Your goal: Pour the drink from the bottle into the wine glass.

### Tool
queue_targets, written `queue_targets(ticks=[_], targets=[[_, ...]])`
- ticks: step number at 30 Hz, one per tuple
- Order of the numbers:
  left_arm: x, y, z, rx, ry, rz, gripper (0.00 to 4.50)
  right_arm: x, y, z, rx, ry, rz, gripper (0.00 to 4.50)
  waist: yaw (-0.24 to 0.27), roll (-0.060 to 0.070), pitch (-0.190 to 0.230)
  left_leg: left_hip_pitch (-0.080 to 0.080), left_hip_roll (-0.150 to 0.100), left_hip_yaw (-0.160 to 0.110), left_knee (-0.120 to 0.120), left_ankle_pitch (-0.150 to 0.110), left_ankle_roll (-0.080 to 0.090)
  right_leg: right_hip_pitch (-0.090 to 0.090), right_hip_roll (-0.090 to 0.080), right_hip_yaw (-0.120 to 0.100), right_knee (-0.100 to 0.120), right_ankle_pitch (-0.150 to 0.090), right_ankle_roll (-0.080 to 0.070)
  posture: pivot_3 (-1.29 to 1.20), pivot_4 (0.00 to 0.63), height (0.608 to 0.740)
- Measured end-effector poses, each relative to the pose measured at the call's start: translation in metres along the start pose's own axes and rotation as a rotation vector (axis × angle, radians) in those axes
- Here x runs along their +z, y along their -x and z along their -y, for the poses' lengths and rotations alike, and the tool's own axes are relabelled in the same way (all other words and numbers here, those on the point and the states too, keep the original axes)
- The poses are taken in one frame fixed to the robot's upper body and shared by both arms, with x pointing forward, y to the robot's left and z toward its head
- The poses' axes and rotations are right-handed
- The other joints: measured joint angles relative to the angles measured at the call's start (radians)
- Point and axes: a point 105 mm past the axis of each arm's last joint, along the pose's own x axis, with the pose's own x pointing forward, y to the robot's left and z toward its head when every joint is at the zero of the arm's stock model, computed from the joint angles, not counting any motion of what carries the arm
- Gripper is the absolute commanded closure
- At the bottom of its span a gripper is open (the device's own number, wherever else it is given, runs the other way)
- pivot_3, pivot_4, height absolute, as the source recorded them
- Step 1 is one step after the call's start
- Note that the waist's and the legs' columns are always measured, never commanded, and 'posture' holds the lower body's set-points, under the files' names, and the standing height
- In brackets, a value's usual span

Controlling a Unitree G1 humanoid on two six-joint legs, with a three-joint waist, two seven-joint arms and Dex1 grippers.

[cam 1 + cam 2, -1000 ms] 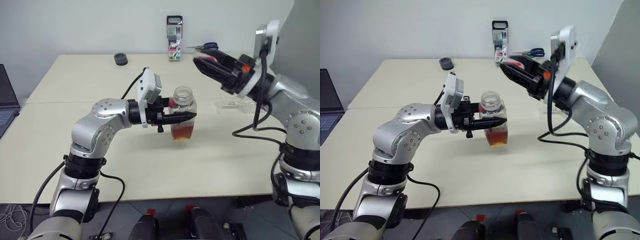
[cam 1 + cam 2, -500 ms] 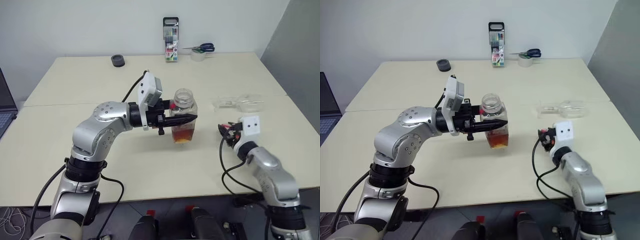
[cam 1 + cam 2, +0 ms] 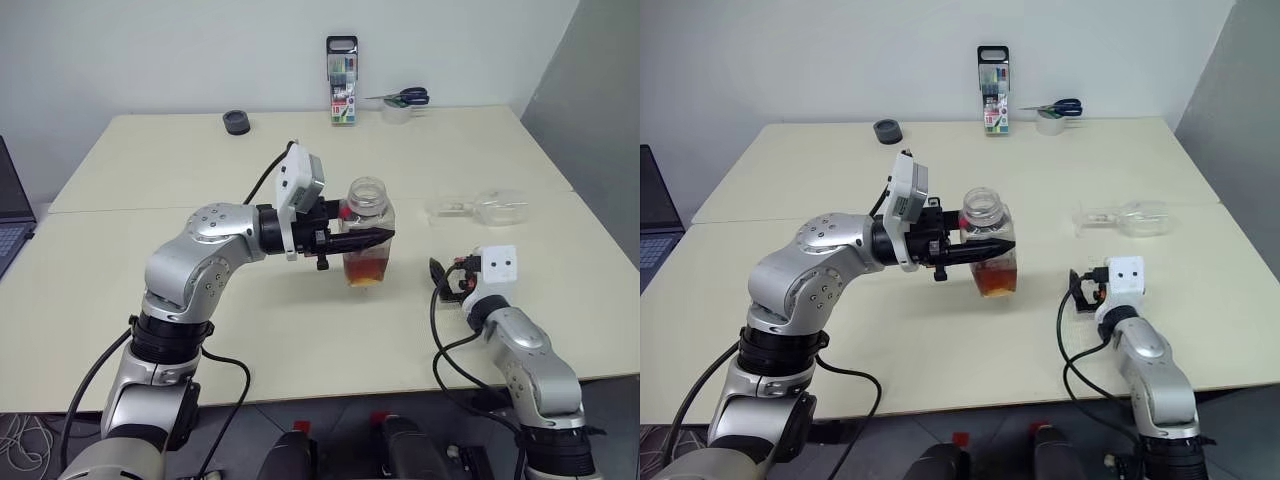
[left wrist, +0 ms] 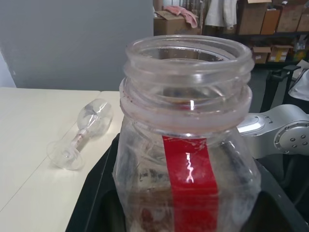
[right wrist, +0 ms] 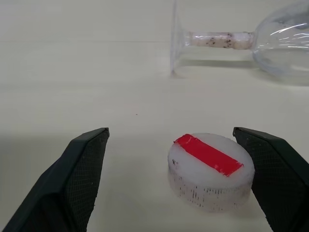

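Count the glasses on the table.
1: the wine glass lies on its side on the table, right of the bottle and beyond the cap.

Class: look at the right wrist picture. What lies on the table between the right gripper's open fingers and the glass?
The bottle's cap lies there, beside one finger; past it bare table runs to the toppled glass.

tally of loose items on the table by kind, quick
bottle: 0
wine glass: 1
cap: 1
marker case: 1
scissors: 1
tape roll: 1
black round object: 1
Total: 6
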Motion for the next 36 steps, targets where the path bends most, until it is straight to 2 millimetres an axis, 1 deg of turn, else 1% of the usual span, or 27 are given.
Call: queue_targets(ticks=[7, 15, 26, 28, 30, 33, 34, 35, 36], targets=[[0.0, 0.0, 0.0, 0.0, 0.001, 0.002, 2.65, -0.002, -0.001, -0.004, 0.007, -0.019, -0.01, 0.05, 0.0, 0.0, 0.0, 0.0, 0.0, 0.0, 0.0, 0.0, 0.0, 0.0, 0.0, 0.0, 0.0, 0.0, 0.0, 0.0, 0.15, 0.74], [0.0, 0.0, 0.0, 0.001, 0.001, 0.002, 2.65, 0.0, -0.002, -0.008, 0.016, -0.028, -0.002, 0.05, 0.0, 0.0, 0.0, 0.0, 0.0, 0.0, 0.0, 0.0, 0.0, 0.0, 0.0, 0.0, 0.0, 0.0, 0.0, 0.0, 0.15, 0.74], [0.0, 0.0, 0.0, 0.002, 0.0, 0.001, 2.65, 0.007, -0.004, -0.007, 0.015, -0.01, 0.017, 0.05, 0.0, 0.0, 0.0, 0.001, 0.0, 0.0, 0.0, 0.0, 0.0, 0.0, 0.0, 0.0, 0.0, 0.0, 0.0, 0.0, 0.15, 0.74], [0.0, 0.0, -0.001, 0.012, 0.0, 0.001, 2.65, 0.01, -0.005, -0.008, 0.035, -0.023, 0.027, 0.05, 0.0, 0.0, 0.0, 0.001, 0.0, 0.0, 0.0, 0.0, 0.0, 0.0, 0.0, 0.0, 0.0, 0.0, 0.0, 0.0, 0.15, 0.74], [0.0, 0.0, -0.006, 0.049, -0.001, 0.0, 2.65, 0.023, -0.002, -0.017, 0.132, -0.038, 0.063, 0.05, 0.0, 0.0, 0.0, 0.001, 0.0, 0.0, 0.0, 0.0, 0.0, 0.0, 0.0, 0.0, 0.0, 0.0, 0.0, 0.0, 0.15, 0.74], [-0.003, 0.003, -0.021, 0.155, -0.009, -0.016, 2.65, 0.058, 0.016, -0.035, 0.395, 0.063, 0.151, 0.05, 0.0, 0.0, 0.0, 0.001, 0.0, -0.001, 0.0, -0.002, 0.003, 0.003, 0.0, -0.001, -0.001, 0.0, 0.001, 0.0, 0.15, 0.74], [-0.005, 0.006, -0.029, 0.207, -0.017, -0.026, 2.65, 0.069, 0.024, -0.043, 0.496, 0.105, 0.175, 0.05, 0.0, 0.0, 0.001, 0.003, 0.0, -0.002, 0.0, -0.002, 0.003, 0.004, 0.0, -0.002, -0.002, 0.0, 0.001, 0.0, 0.15, 0.74], [-0.007, 0.01, -0.042, 0.283, -0.027, -0.043, 2.65, 0.083, 0.035, -0.053, 0.624, 0.152, 0.2, 0.05, 0.0, 0.0, 0.001, 0.004, 0.0, -0.002, 0.0, -0.002, 0.004, 0.006, 0.001, -0.002, -0.003, 0.0, 0.001, 0.0, 0.15, 0.74], [-0.008, 0.015, -0.051, 0.34, -0.036, -0.053, 2.65, 0.092, 0.043, -0.06, 0.703, 0.174, 0.22, 0.05, -0.001, 0.0, 0.001, 0.005, 0.0, -0.003, -0.001, -0.002, 0.004, 0.008, 0.001, -0.003, -0.004, 0.0, 0.001, 0.0, 0.15, 0.74]])
